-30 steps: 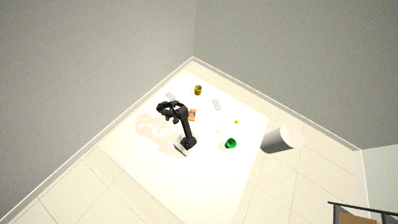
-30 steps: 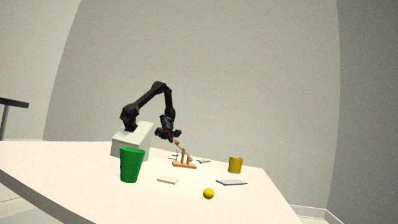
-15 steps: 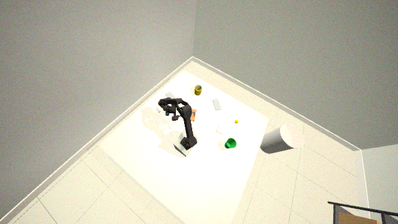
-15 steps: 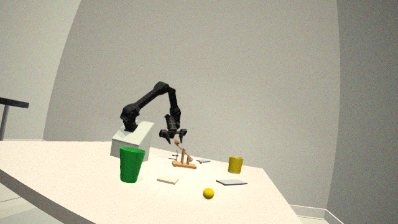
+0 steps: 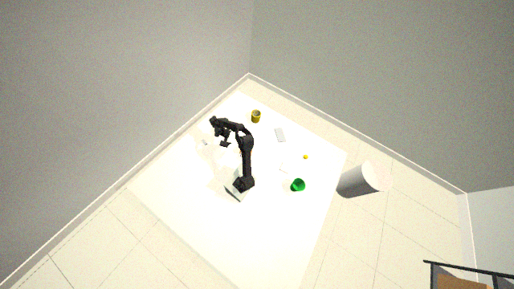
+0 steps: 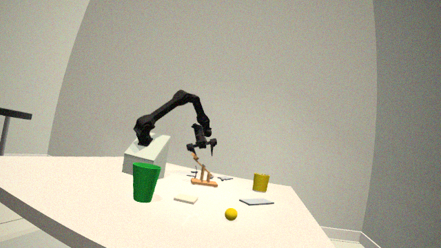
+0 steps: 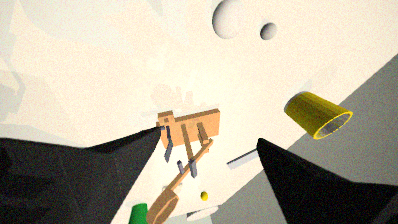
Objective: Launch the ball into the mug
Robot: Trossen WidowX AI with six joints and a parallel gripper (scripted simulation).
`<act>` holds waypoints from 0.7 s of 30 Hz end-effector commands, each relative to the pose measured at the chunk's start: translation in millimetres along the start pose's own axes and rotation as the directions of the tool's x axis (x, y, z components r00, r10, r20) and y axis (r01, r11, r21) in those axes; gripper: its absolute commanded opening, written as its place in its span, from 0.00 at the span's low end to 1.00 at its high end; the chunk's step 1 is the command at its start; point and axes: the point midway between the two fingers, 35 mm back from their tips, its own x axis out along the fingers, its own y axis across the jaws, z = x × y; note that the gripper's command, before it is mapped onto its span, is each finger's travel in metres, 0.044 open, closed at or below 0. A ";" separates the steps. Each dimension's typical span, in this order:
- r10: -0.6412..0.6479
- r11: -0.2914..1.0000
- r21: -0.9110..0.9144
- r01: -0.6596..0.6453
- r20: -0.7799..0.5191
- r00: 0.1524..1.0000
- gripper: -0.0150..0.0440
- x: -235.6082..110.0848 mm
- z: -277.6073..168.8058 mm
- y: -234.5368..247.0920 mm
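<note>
Plainly, yellow mug (image 6: 260,182) interior visible.

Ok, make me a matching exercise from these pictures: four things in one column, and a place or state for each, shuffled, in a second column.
Column 1:
1. black parallel-jaw gripper
2. small yellow ball
3. tall green plastic cup
4. wooden catapult

Column 2:
A. lying loose near the table's front edge
B. directly below the gripper
C. open, holding nothing
D. upright in front of the arm's grey pedestal

Pairs: 1-C, 2-A, 3-D, 4-B
</note>
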 end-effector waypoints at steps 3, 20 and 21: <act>0.004 0.977 0.210 -0.022 0.085 0.996 1.00 -0.9 0.0 -37.4; -0.036 0.775 0.623 -0.111 0.219 0.975 1.00 7.0 -24.8 -120.5; -0.041 0.757 0.643 -0.117 0.225 0.973 1.00 7.5 -26.8 -125.5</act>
